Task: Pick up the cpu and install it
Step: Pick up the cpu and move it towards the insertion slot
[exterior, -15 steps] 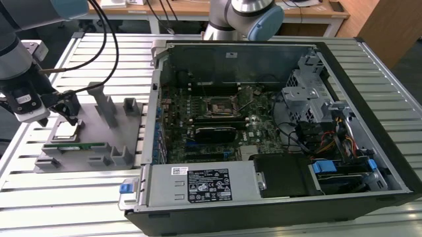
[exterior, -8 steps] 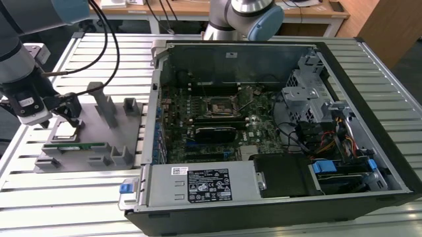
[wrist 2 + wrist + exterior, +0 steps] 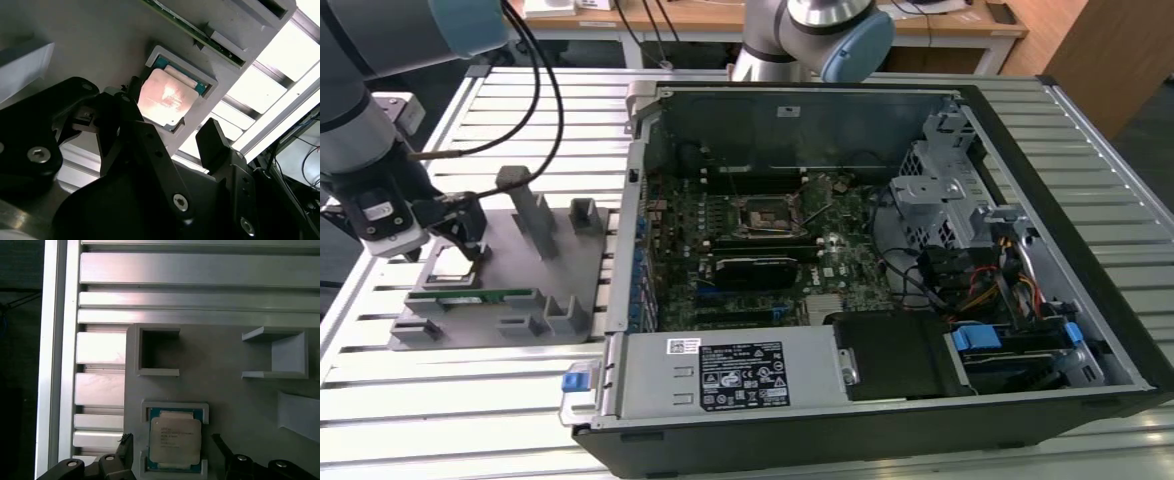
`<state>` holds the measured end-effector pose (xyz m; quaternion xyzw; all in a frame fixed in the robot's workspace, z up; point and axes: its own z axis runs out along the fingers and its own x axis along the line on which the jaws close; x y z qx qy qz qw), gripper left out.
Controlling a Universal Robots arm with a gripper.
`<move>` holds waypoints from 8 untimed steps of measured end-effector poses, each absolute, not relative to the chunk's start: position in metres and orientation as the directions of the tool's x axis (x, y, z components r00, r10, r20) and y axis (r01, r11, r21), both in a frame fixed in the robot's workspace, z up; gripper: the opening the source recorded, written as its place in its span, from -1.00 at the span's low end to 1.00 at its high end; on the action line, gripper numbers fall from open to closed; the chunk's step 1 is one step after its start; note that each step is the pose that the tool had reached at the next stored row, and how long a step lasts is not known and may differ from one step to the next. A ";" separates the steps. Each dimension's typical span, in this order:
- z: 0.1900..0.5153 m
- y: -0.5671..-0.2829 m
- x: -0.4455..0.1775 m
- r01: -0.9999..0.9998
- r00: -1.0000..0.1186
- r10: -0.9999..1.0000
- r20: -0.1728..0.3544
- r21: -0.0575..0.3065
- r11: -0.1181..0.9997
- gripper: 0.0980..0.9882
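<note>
The cpu [image 3: 175, 440], a flat square chip with a silvery top and a thin green edge, lies in a grey nest on the parts fixture [image 3: 225, 375]. In the second wrist view the cpu [image 3: 167, 97] sits between two black fingers [image 3: 212, 142]. My gripper [image 3: 172, 440] is open, one finger on each side of the chip, with a gap left on both sides. In the exterior view the gripper [image 3: 460, 245] hangs low over the cpu [image 3: 454, 264] at that view's left. The motherboard's socket [image 3: 761, 215] is in the open computer case.
The grey fixture [image 3: 500, 300] carries upright posts [image 3: 534, 220] and a long green memory stick [image 3: 478, 297]. The open computer case [image 3: 1067, 200] fills the exterior view's middle and right, with a black heatsink block [image 3: 754, 270] below the socket. A second arm's base [image 3: 814, 35] stands behind.
</note>
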<state>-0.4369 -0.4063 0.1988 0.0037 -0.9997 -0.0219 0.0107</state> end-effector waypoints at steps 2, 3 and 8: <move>0.197 -0.406 -0.437 -0.007 -1.000 -0.008 0.022 0.043 0.999 0.37; 0.196 -0.406 -0.437 -0.007 -1.000 -0.008 0.021 0.042 0.999 0.37; 0.191 -0.406 -0.437 -0.007 -1.000 -0.008 0.007 0.042 0.999 0.37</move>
